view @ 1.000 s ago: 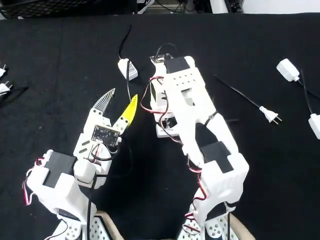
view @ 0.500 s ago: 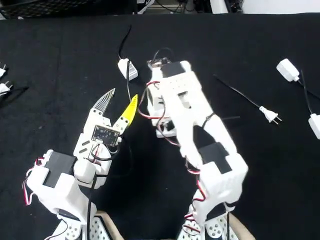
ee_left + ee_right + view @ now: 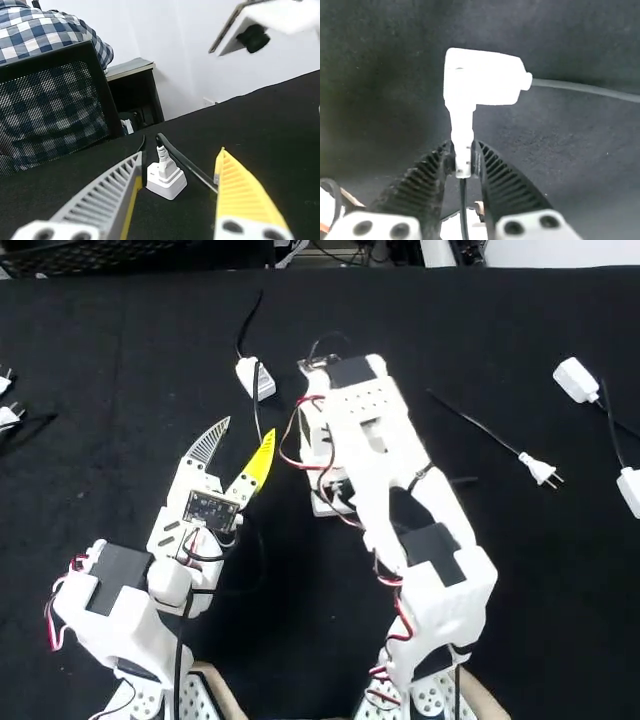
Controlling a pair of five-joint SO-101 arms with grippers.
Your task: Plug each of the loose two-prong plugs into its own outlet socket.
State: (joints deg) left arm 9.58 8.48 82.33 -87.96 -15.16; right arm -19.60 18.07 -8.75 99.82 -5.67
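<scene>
A white two-prong plug (image 3: 462,135) is pinched tight between the fingers of the right gripper (image 3: 463,159) near the middle of the worktop (image 3: 120,340). Its far end meets a white outlet socket (image 3: 485,77) with a cable (image 3: 585,90) leading off. The left gripper (image 3: 232,452) hangs over the near left, its grey and yellow fingers partly open. Beyond it lies a second socket (image 3: 255,378) with a plug standing in it. A loose plug (image 3: 540,470) lies toward the right edge, and a spare socket (image 3: 577,380) lies farther back.
</scene>
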